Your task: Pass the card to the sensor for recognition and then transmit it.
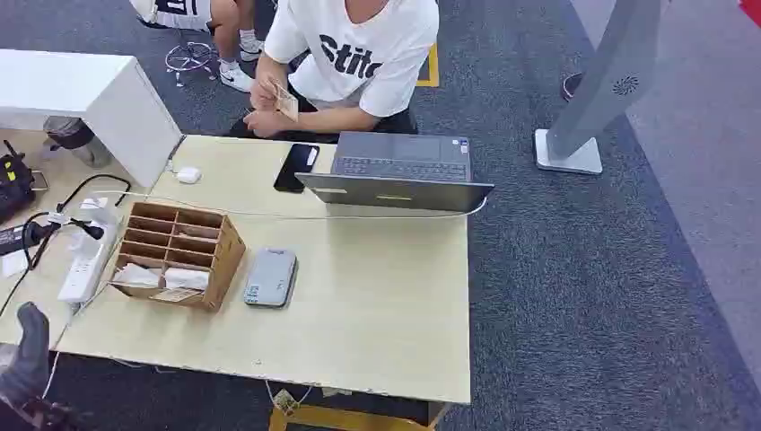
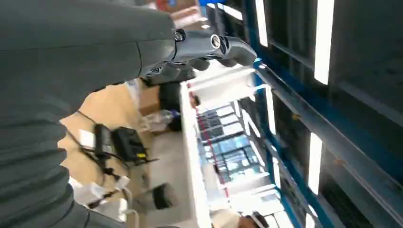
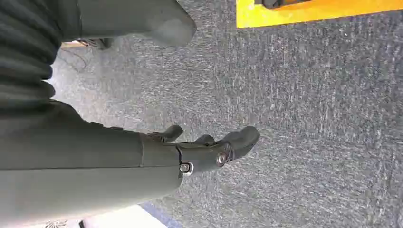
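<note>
A wooden sorting box [image 1: 179, 252] stands on the left half of the table, with white and tan cards [image 1: 167, 280] in its near compartments. Just right of it lies the flat grey card sensor [image 1: 271, 277]. My left hand [image 1: 27, 357] is raised at the table's near left corner, well short of the box; in the left wrist view its fingers [image 2: 209, 46] are apart and hold nothing. In the right wrist view my right hand [image 3: 209, 151] hangs over grey carpet, fingers loosely spread and empty. A seated person across the table holds cards [image 1: 285, 101] in both hands.
A half-open laptop [image 1: 399, 171] and a black phone [image 1: 296, 167] lie at the table's [image 1: 386, 314] far side. A power strip [image 1: 85, 265], cables and black chargers crowd the left edge. A white cabinet [image 1: 99, 94] stands far left, and a grey floor stand [image 1: 592, 99] at the right.
</note>
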`<act>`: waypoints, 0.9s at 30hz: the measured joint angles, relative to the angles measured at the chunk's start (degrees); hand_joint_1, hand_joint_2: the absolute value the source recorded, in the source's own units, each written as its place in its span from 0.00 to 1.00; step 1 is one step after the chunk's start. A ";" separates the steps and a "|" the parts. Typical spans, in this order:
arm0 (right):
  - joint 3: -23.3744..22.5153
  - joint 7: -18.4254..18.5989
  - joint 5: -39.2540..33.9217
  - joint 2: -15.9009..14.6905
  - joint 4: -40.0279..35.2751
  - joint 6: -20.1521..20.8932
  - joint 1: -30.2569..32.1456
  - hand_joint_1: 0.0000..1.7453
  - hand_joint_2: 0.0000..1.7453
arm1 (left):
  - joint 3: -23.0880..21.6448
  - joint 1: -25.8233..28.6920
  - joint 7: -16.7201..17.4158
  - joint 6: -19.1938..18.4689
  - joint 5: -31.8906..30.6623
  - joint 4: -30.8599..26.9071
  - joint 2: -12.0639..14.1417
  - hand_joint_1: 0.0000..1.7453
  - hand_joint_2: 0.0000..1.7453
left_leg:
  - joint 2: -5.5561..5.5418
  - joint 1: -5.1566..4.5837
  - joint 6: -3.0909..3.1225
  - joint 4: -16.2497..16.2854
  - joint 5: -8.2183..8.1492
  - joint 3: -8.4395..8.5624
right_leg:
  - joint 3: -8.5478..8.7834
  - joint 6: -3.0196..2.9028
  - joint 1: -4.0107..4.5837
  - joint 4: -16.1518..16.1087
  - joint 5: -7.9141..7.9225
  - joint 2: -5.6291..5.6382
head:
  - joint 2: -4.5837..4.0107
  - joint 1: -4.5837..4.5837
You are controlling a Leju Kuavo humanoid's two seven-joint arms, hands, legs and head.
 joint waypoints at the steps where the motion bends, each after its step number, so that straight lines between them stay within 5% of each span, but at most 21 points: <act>1: -0.02 0.11 0.04 0.00 0.02 0.18 0.00 0.00 1.00 | -1.11 -0.49 0.26 0.02 -1.28 -0.29 0.95 0.00 1.00 | 0.00 0.00 0.00 0.00 0.00 0.00 | 0.00 -0.01 0.00 0.00 0.00 0.00 | 0.00 0.00; 13: -0.41 0.68 0.41 0.15 0.31 1.64 -0.08 0.00 1.00 | -11.29 -10.47 10.26 -3.43 -16.10 1.97 12.91 0.00 1.00 | 0.03 0.01 -0.05 0.00 0.07 0.01 | -0.01 -0.04 0.02 0.01 0.05 0.02 | 0.00 0.00; 27: -0.41 1.42 1.55 0.15 0.39 2.93 -0.41 0.00 1.00 | -17.10 -26.16 21.03 -8.22 -29.24 18.12 23.19 0.00 1.00 | 0.04 0.02 -0.05 0.01 0.12 0.00 | -0.02 -0.06 0.02 0.04 0.06 0.04 | 0.00 -0.02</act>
